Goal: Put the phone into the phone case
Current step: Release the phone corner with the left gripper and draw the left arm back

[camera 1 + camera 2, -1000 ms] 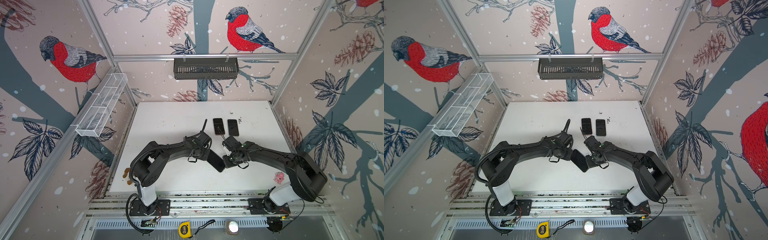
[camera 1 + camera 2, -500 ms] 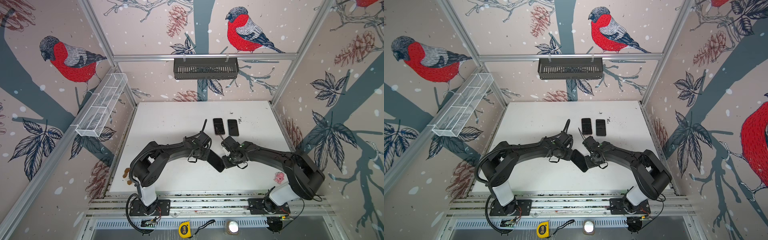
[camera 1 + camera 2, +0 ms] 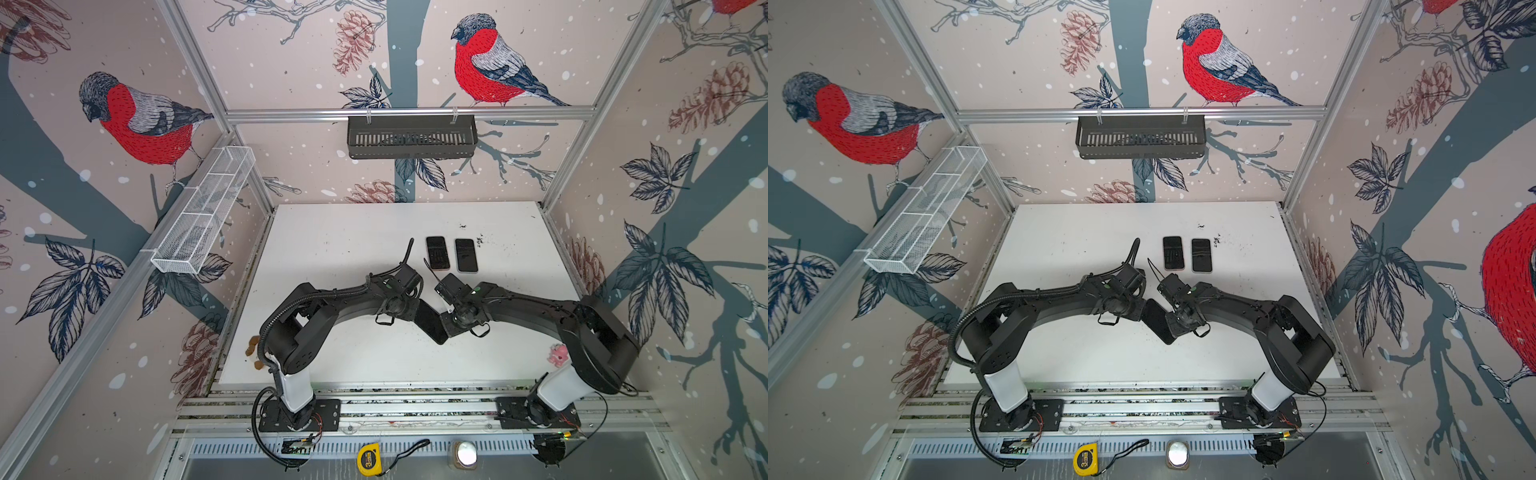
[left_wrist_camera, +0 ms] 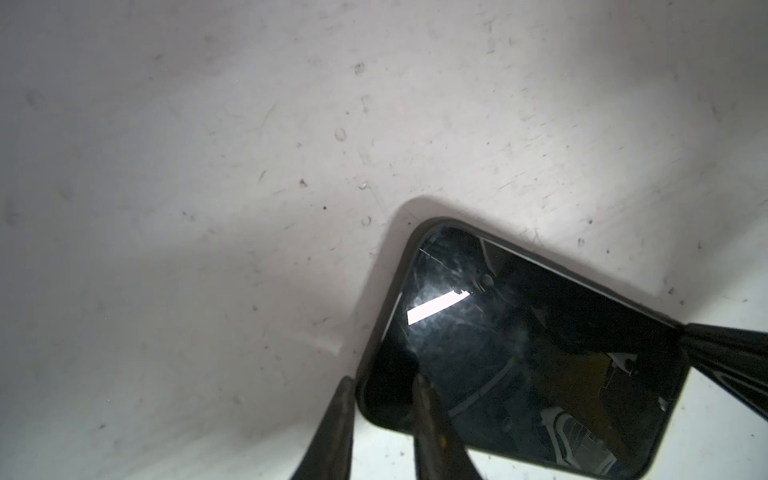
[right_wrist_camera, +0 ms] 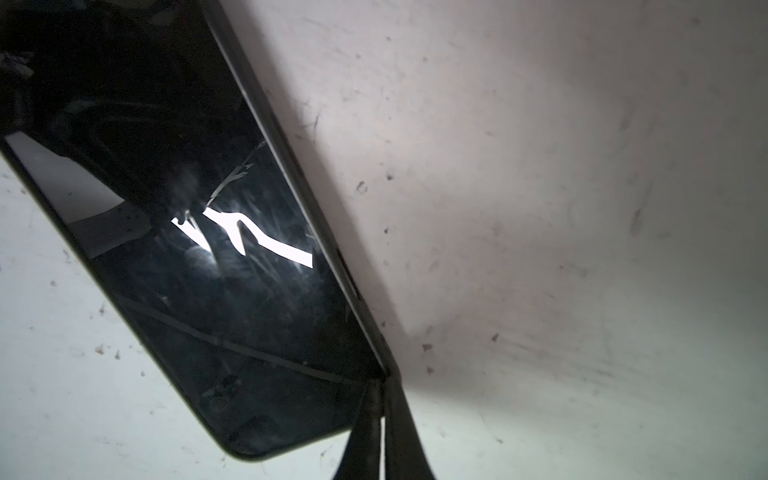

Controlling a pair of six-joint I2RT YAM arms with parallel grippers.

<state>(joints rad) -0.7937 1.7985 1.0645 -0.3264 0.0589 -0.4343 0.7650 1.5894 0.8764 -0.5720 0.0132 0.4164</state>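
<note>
One glossy black slab phone (image 4: 519, 353) lies screen up inside a dark, soft-edged phone case (image 4: 435, 223), whose rim frames the glass. A thin pale line shows between glass and rim along the edges near one corner, so I cannot tell whether the phone is fully seated.

In both top views the phone (image 3: 430, 326) (image 3: 1156, 321) lies diagonally on the white table (image 3: 332, 249), near its middle, between the two wrists.

The left gripper (image 4: 386, 415) is partly open. Its two dark fingers sit astride the case's rim at a corner, one outside the edge and one on the glass, not gripping it. The right gripper (image 5: 381, 415) has its fingers pressed together with nothing between them. Their tips touch another corner of the phone and grasp nothing.

Farther back on the table, apart from both grippers, a second dark phone (image 3: 437, 252) and a third dark phone (image 3: 465, 255) lie flat side by side, not touching.

A black slotted basket (image 3: 411, 137) hangs from the rear rail, and a white wire-mesh tray (image 3: 203, 212) runs along the left wall. A yellow tape measure (image 3: 368, 459) lies in front of the arm bases.
</note>
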